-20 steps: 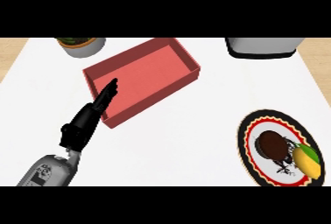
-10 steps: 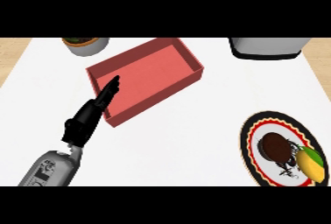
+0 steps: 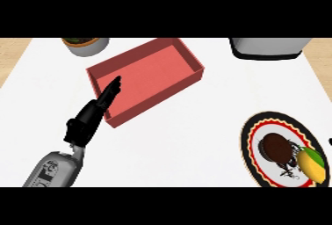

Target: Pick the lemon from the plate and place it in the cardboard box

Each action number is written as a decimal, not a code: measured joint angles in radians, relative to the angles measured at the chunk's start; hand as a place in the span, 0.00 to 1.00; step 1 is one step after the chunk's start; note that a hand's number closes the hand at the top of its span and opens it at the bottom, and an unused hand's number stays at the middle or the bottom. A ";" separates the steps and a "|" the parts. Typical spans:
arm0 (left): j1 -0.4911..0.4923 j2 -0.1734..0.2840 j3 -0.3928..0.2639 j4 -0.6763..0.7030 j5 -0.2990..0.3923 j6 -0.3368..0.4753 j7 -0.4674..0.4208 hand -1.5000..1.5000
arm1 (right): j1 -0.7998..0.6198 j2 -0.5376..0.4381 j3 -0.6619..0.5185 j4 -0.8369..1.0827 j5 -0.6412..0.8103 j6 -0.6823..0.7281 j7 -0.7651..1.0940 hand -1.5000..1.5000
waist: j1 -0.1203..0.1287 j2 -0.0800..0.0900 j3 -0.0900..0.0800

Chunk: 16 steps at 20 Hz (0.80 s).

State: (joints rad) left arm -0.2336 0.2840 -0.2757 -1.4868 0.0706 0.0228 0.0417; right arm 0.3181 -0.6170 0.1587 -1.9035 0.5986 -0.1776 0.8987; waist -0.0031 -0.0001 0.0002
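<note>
My left hand (image 3: 89, 118): fingers straight and held together, nothing in them. The fingertips (image 3: 115, 81) overlap the inside floor of the shallow red-brown rectangular cardboard box (image 3: 146, 79); whether they touch it or hover above it I cannot tell. Grey left forearm (image 3: 55, 169) enters from the lower-left edge of the white counter top (image 3: 188, 136). At the right edge, beside the plate, a small dark sliver shows; I cannot tell whether it is my right hand.

Count: one box, one plate, one lemon, one dark object on the plate, one pot, one appliance.

The box lies at an angle in the far-left part of the counter, with nothing visible inside. The yellow-green lemon (image 3: 312, 163) lies on the round white plate with black, red and yellow rim bands (image 3: 254, 151), near the counter's near-right corner. On the plate the lemon sits at the right side, just beside a dark brown rounded object (image 3: 277, 148), which lies nearer the plate's middle.

Lemon and box are well apart, with bare counter between them. A grey round pot with dark contents (image 3: 85, 44) stands at the far edge, just left of the box. A white and dark grey appliance (image 3: 269, 47) stands at the far-right edge.
</note>
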 measured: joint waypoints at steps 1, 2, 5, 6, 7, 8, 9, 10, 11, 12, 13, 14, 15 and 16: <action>-0.013 -0.004 0.006 -0.009 -0.004 -0.002 0.021 0.50 | 0.003 0.009 -0.003 0.013 0.013 -0.007 -0.022 0.00 | 0.000 0.000 0.000; -0.009 -0.006 0.014 -0.017 -0.007 -0.010 0.025 0.50 | 0.004 0.021 -0.009 0.022 0.024 -0.006 -0.038 0.00 | 0.000 0.000 0.000; 0.011 -0.026 0.025 -0.026 -0.026 -0.025 0.023 0.50 | -0.026 0.059 -0.017 0.051 0.060 0.020 -0.044 0.00 | 0.001 0.000 0.000; 0.006 -0.028 0.039 -0.016 -0.027 -0.036 0.020 0.50 | -0.039 0.069 -0.025 0.064 0.063 0.032 -0.049 0.00 | 0.001 0.000 0.000; 0.017 -0.027 0.040 -0.049 -0.029 -0.039 0.045 0.50 | -0.040 0.073 -0.031 0.063 0.068 0.045 -0.048 0.00 | 0.001 0.000 0.000; 0.020 -0.034 0.043 -0.044 -0.037 -0.046 0.037 0.50 | -0.039 0.084 -0.040 0.076 0.074 0.049 -0.061 0.00 | 0.001 -0.001 0.000; 0.026 -0.041 0.043 -0.054 -0.050 -0.043 0.042 0.50 | -0.049 0.086 -0.054 0.087 0.067 0.066 -0.072 0.00 | 0.001 0.000 0.000; 0.040 -0.046 0.042 -0.071 -0.055 -0.046 0.048 0.50 | -0.050 0.099 -0.056 0.105 0.074 0.067 -0.085 0.00 | 0.001 -0.001 0.000; 0.038 -0.053 0.048 -0.063 -0.063 -0.052 0.046 0.50 | -0.055 0.111 -0.060 0.108 0.080 0.080 -0.087 0.00 | 0.001 0.000 0.000; 0.034 -0.053 0.060 -0.056 -0.063 -0.062 0.040 0.50 | -0.048 0.117 -0.063 0.098 0.082 0.096 -0.085 0.00 | 0.000 0.000 0.000; 0.027 -0.060 0.067 -0.044 -0.064 -0.068 0.038 0.50 | -0.060 0.120 -0.074 0.108 0.075 0.115 -0.092 0.00 | 0.000 0.000 0.000; 0.025 -0.067 0.067 -0.040 -0.069 -0.073 0.036 0.50 | -0.065 0.123 -0.087 0.136 0.069 0.118 -0.115 0.00 | 0.000 0.000 0.000; 0.027 -0.074 0.070 -0.041 -0.077 -0.073 0.037 0.50 | -0.060 0.134 -0.086 0.132 0.077 0.129 -0.112 0.00 | 0.000 0.000 0.000; 0.020 -0.081 0.074 -0.038 -0.082 -0.073 0.044 0.50 | -0.061 0.150 -0.084 0.160 0.086 0.119 -0.130 0.00 | 0.000 0.000 0.000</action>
State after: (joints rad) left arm -0.2135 0.2033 -0.2021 -1.5244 -0.0114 -0.0505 0.0858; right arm 0.2568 -0.4668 0.0747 -1.7437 0.6849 -0.0582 0.7683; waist -0.0029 -0.0004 -0.0003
